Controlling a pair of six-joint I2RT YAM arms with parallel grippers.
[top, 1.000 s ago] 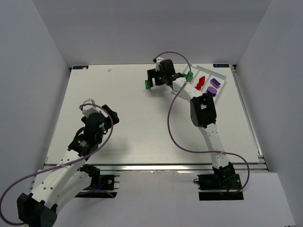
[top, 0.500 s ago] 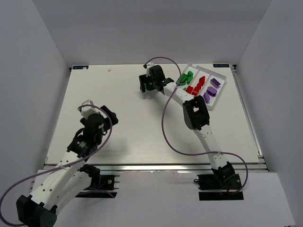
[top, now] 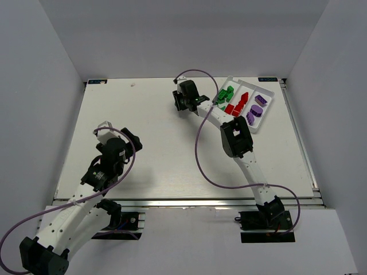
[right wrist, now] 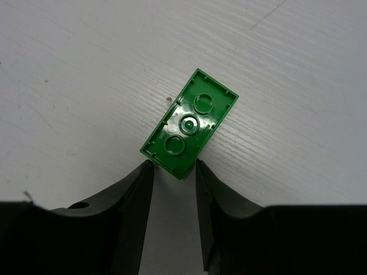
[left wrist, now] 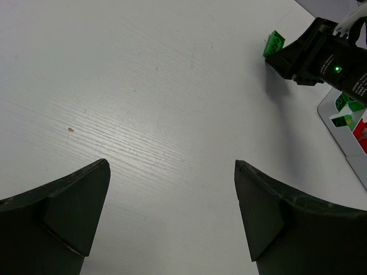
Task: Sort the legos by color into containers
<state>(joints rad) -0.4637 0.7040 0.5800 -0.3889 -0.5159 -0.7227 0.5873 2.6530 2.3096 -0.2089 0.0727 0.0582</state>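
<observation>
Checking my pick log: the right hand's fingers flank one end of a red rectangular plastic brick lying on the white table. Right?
Not quite: the rectangular plastic brick is green, not red. The right wrist view shows it lying on the white table, one end between the fingers of the right hand.

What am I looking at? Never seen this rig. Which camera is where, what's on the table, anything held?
These are two robot arms bolted at the table's near edge, each ending in a two-finger gripper. The wide picture comes from a fixed camera above and behind them. The other two come from a camera on each wrist, looking past that arm's own fingers.

On the table sits a white tray holding green legos, red legos and purple legos, one color per compartment.

The right gripper has its part-open fingers around the near end of a loose green brick, which lies underside up outside the tray. The left gripper is open and empty.
</observation>
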